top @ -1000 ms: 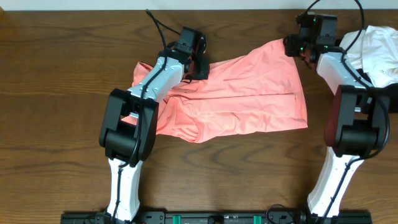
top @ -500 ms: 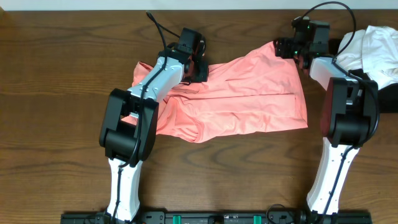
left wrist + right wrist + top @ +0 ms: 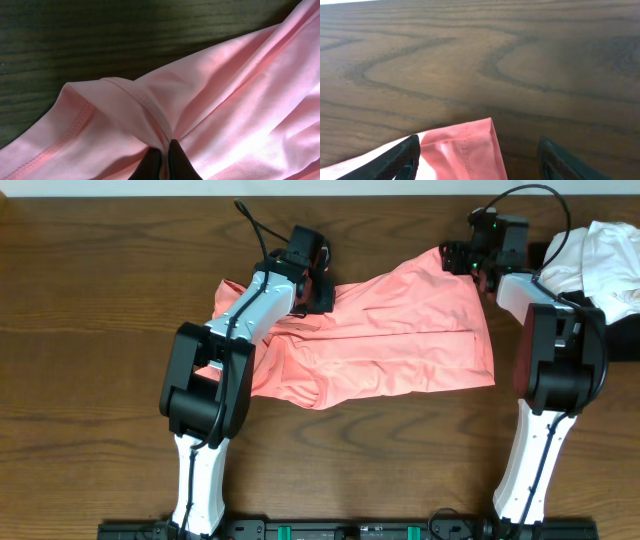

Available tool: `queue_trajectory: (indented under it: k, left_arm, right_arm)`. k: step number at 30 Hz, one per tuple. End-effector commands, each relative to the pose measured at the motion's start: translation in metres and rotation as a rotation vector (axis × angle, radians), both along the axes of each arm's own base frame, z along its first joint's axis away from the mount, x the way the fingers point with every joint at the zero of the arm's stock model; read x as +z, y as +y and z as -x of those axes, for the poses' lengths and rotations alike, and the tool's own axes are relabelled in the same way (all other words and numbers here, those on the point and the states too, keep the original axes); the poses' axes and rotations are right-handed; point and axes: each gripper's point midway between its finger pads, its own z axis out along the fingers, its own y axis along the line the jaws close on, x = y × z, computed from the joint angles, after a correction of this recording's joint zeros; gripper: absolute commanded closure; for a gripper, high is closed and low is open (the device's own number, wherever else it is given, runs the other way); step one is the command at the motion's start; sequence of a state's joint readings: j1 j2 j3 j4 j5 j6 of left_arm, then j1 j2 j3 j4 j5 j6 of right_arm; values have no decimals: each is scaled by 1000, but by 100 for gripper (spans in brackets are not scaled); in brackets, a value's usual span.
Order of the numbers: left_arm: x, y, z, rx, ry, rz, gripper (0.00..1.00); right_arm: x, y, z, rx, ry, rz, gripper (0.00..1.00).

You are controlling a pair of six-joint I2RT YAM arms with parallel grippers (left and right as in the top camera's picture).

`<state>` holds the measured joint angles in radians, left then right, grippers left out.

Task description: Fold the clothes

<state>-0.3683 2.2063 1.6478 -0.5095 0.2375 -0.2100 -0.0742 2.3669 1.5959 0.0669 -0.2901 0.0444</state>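
Note:
A salmon-pink garment [image 3: 385,335] lies spread and creased across the middle of the wooden table. My left gripper [image 3: 322,283] is at its upper left edge, shut on a pinched fold of the hem [image 3: 150,120], with the dark fingertips [image 3: 176,159] pressed together on the cloth. My right gripper [image 3: 457,256] is at the garment's upper right corner, open, its two fingers [image 3: 395,159] standing wide on either side of the pink corner [image 3: 470,147], which rests on the table.
A white garment [image 3: 600,265] is heaped at the right edge of the table behind my right arm. Bare dark wood [image 3: 90,320] surrounds the pink garment on the left and in front.
My right gripper has lowered a little at the pink garment's upper right corner. The left arm and the garment have not moved.

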Motion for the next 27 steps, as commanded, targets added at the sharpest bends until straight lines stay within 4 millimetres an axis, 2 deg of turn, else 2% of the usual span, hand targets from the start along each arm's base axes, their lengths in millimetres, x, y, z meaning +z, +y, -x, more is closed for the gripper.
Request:
queue_trajectory:
  k: [1, 4, 8, 16, 21, 27]
  left_arm:
    - [22, -2, -7, 6, -39, 23, 94]
    - [22, -2, -7, 6, -38, 23, 94]
    - [21, -2, -7, 6, -38, 23, 94]
    - [22, -2, -7, 6, -38, 23, 94]
    - [21, 2, -9, 17, -48, 6, 94]
    - [24, 18, -19, 70, -54, 12, 94]
  right_arm:
    - [-9, 8, -2, 21, 6, -15, 30]
    - [-15, 10, -2, 31, 7, -25, 31]
    - [-21, 14, -2, 44, 4, -36, 37]
    - [-14, 29, -7, 72, -33, -75, 72]
    - [-11, 31, -10, 75, -46, -75, 97]
    - [3, 23, -11, 84, -41, -100, 99]
